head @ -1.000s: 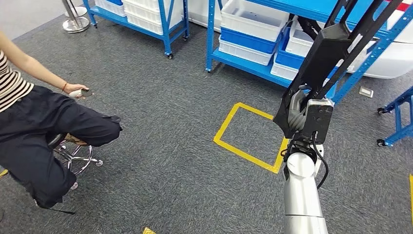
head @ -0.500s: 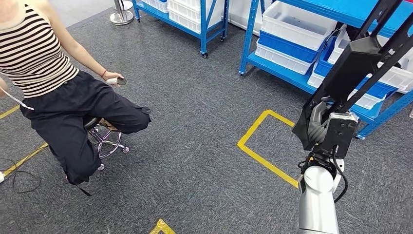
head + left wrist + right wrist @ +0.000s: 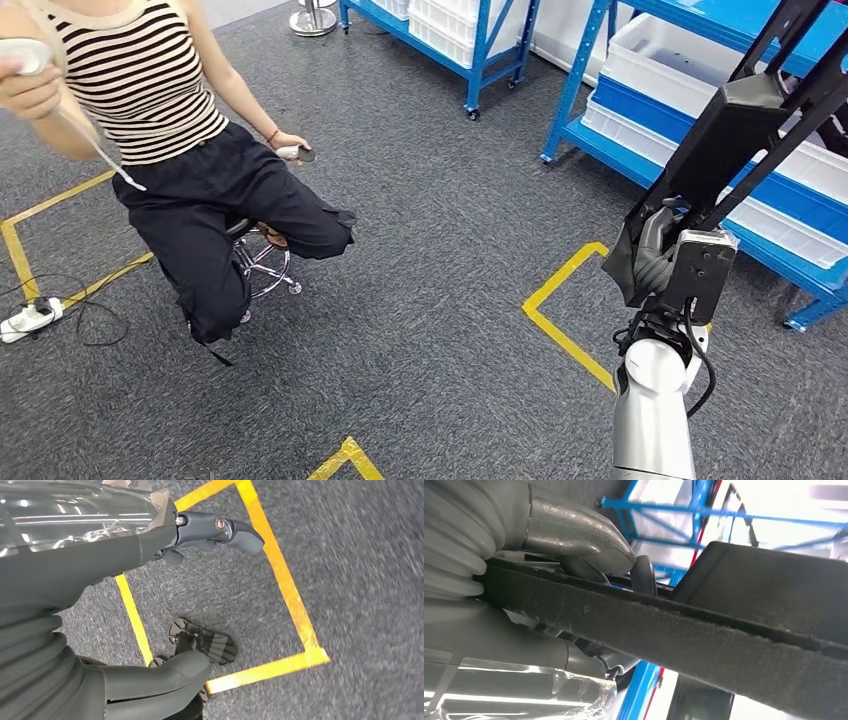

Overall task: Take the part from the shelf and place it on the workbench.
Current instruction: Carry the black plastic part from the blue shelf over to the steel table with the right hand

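The right hand [image 3: 655,262] clamped its fingers on the black part [image 3: 735,130] — raised clear of the floor, apparently for carrying. The left hand [image 3: 100,630] hung with fingers apart, holding nothing. Farther off sat a person [image 3: 170,130] — beyond, the blue shelf [image 3: 600,130].

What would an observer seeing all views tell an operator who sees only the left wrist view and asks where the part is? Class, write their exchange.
Operator: My left hand holds nothing, above grey carpet. Where's the part?
Observer: The right hand grips the black part, raised in front of the robot.
Operator: Anyone nearby?
Observer: A person sits on a stool, ahead on the robot's left.
Operator: Any shelves?
Observer: Blue shelves with white bins stand ahead on the right.
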You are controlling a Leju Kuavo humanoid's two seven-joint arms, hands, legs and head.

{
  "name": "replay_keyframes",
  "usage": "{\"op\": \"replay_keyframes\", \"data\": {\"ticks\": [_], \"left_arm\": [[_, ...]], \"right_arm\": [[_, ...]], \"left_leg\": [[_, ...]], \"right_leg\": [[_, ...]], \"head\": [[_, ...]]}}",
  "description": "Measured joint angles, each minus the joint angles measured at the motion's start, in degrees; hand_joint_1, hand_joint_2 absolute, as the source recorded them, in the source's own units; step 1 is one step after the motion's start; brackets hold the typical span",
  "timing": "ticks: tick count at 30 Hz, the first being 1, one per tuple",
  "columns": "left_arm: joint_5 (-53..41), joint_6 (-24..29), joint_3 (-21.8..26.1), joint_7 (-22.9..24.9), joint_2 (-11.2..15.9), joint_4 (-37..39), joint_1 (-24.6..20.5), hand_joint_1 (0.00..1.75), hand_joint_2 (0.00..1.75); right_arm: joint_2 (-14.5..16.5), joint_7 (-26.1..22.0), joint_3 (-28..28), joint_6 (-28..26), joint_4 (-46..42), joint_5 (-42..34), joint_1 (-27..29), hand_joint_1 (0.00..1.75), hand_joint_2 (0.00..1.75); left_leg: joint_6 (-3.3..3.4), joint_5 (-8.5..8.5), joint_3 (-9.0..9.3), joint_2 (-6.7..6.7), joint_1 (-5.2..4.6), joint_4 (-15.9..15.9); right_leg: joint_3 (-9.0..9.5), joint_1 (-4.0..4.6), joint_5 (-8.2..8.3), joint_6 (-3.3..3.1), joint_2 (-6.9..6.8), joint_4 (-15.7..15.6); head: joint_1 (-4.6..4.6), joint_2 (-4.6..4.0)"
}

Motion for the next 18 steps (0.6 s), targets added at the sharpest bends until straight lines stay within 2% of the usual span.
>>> {"op": "replay_keyframes", "data": {"ticks": [1,3,4,5,6,7,9,10,11,12,13,14,16,18], "left_arm": [[0.05,0.04,0.01,-0.08,-0.03,0.00,-0.06,0.00,1.75],[0.08,0.13,0.02,-0.21,-0.16,0.00,-0.20,0.00,1.75],[0.08,0.17,0.03,-0.26,-0.22,0.00,-0.21,0.00,1.75],[0.09,0.21,0.04,-0.28,-0.28,0.00,-0.16,0.00,1.75],[0.09,0.29,0.05,-0.30,-0.31,0.00,-0.09,0.00,1.75],[0.09,0.40,0.06,-0.30,-0.33,0.00,-0.02,0.00,1.75],[0.08,0.73,0.07,-0.26,-0.34,0.00,0.04,0.00,1.75],[0.07,0.92,0.08,-0.18,-0.34,0.01,0.07,0.00,1.75],[0.05,1.11,0.09,-0.08,-0.33,0.01,0.15,0.00,1.75],[0.01,1.32,0.11,0.05,-0.32,0.02,0.30,0.00,1.75],[-0.06,1.50,0.13,0.19,-0.30,0.03,0.52,0.00,1.75],[-0.14,1.67,0.14,0.32,-0.23,0.04,0.78,0.00,1.75],[-0.24,2.01,0.19,0.55,-0.13,0.09,1.15,0.00,1.75],[-0.25,2.18,0.24,0.66,-0.08,0.14,1.25,0.00,1.75]], "right_arm": [[-0.03,-0.19,-0.01,0.07,0.09,-0.17,-0.15,1.75,1.75],[-0.16,-0.56,-0.02,0.13,0.38,-0.44,-0.35,1.75,1.75],[-0.22,-0.66,-0.02,0.14,0.58,-0.49,-0.36,1.75,1.75],[-0.26,-0.70,-0.02,0.15,0.80,-0.53,-0.36,1.75,1.75],[-0.27,-0.71,-0.02,0.16,1.03,-0.55,-0.43,1.75,1.75],[-0.26,-0.71,-0.01,0.17,1.24,-0.56,-0.61,1.75,1.75],[-0.24,-0.72,0.08,0.19,1.61,-0.54,-1.35,1.75,1.75],[-0.22,-0.74,0.19,0.19,1.80,-0.49,-1.77,1.75,1.75],[-0.19,-0.78,0.31,0.19,1.97,-0.44,-2.09,1.75,1.75],[-0.14,-0.81,0.42,0.19,2.16,-0.39,-2.26,1.75,1.75],[-0.05,-0.84,0.54,0.19,2.33,-0.37,-2.33,1.75,1.75],[0.02,-0.87,0.67,0.17,2.47,-0.37,-2.41,1.75,1.75],[0.15,-1.14,1.01,0.02,2.62,-0.40,-2.61,1.75,1.75],[0.17,-1.68,1.23,-0.31,2.66,-0.51,-2.59,1.75,1.75]], "left_leg": [[0.39,0.23,0.09,-0.60,0.17,-0.22],[0.84,0.47,0.00,-1.93,0.30,-0.35],[0.91,0.50,-0.06,-2.70,0.29,-0.34],[0.93,0.52,-0.09,-3.51,0.29,-0.33],[0.92,0.53,-0.08,-4.35,0.31,-0.29],[0.88,0.53,-0.05,-5.12,0.33,-0.23],[0.59,0.46,-0.17,-6.56,0.29,0.14],[0.30,0.42,-0.38,-7.13,0.21,0.39],[-0.06,0.45,-0.65,-7.62,0.16,0.55],[-0.45,0.55,-0.92,-8.04,0.16,0.61],[-0.77,0.68,-1.12,-8.43,0.24,0.55],[-1.05,0.65,-1.28,-8.23,0.33,0.61],[-1.56,-0.78,-2.37,-5.67,0.27,2.78],[-1.95,-4.11,-5.39,-2.63,0.26,8.92]], "right_leg": [[-0.94,-0.14,-1.17,-0.02,1.27,2.10],[-4.58,-0.33,-4.53,-0.35,3.98,9.82],[-6.50,-0.35,-5.83,-0.35,4.49,13.72],[-7.82,-0.39,-6.41,-0.16,4.71,16.22],[-8.06,-0.47,-5.99,0.23,4.80,16.39],[-7.11,-0.62,-4.64,0.76,4.93,14.06],[-3.47,-1.12,-1.08,1.77,6.50,5.85],[-2.08,-1.31,0.15,1.86,7.22,2.72],[-1.29,-1.34,0.84,1.74,7.79,0.88],[-1.11,-1.21,1.01,1.41,7.87,0.40],[-1.12,-1.09,1.18,1.02,7.30,0.37],[-1.13,-1.08,1.31,0.70,6.89,0.34],[-1.07,-1.18,1.50,0.01,5.95,0.17],[-1.03,-0.98,1.43,-0.63,4.89,0.14]], "head": [[0.17,0.00],[0.52,0.01],[0.62,0.01],[0.66,0.01],[0.69,0.01],[0.73,0.01],[0.80,0.00],[0.80,0.00],[0.77,0.00],[0.73,0.00],[0.69,0.00],[0.66,0.01],[0.25,0.01],[-0.36,0.00]]}}
